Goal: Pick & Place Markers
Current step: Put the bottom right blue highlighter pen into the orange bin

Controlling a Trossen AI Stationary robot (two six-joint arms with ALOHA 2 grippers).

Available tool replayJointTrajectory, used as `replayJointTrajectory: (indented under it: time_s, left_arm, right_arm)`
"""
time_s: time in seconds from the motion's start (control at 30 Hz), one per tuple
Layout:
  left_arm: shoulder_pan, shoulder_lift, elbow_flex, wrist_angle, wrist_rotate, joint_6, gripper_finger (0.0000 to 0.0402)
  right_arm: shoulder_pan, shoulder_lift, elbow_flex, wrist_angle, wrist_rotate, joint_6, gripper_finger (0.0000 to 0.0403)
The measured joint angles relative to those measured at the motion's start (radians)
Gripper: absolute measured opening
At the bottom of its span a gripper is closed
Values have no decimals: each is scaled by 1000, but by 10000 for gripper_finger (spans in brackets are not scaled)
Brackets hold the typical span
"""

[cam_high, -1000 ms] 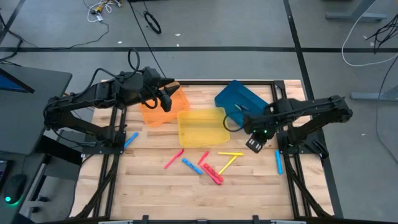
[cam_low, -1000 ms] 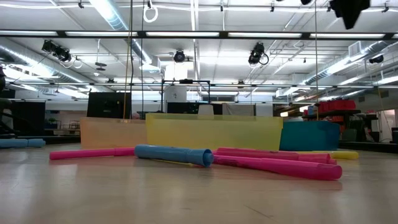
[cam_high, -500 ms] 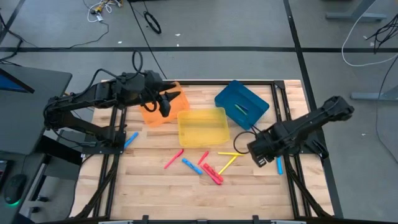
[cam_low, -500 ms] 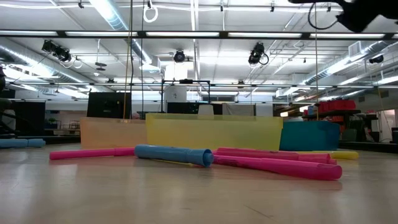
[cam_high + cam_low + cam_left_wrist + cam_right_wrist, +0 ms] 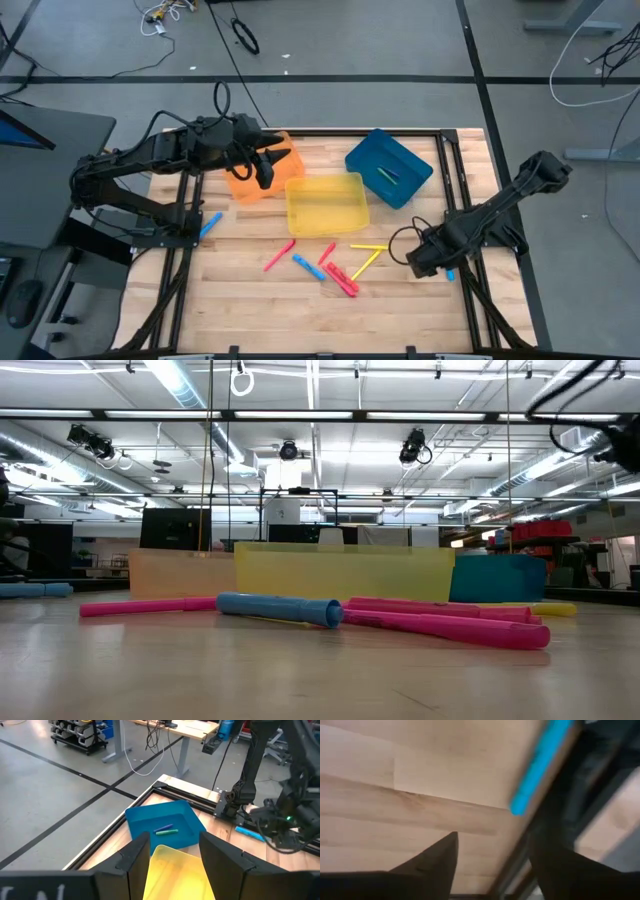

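Near the desk's right edge, right pincer [image 5: 428, 262] has dropped low from the blue tray [image 5: 390, 166], fingers apart, beside the blue marker [image 5: 449, 262]; next pick likely. Left pincer [image 5: 266, 170] apart over the orange tray [image 5: 247, 185].

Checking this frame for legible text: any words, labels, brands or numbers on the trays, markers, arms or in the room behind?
None can be read.
Blue tray, yellow tray, orange tray: no print visible.
Markers, such as the blue marker in the low view: no visible lettering.
Left tool: pale marks at the frame's bottom edge, cut off, unreadable.
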Motion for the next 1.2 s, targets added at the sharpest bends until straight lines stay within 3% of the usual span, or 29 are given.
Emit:
replayJointTrajectory:
  time_s: [0.23,0.6,0.87,1.0,1.2]
  left_arm:
    - [0,0,0,0,0,0,177]
    - [0,0,0,1,0,-9,177]
    - [0,0,0,2,-3,-9,177]
    - [0,0,0,2,-18,-9,177]
    - [0,0,0,2,-20,-9,177]
  right_arm:
    - [25,0,-168,161,-1,110,269]
    - [36,0,-303,266,-1,122,244]
    - [37,-2,-327,324,27,105,229]
    - [36,-2,-329,354,40,74,201]
    - [36,-1,-328,384,62,6,118]
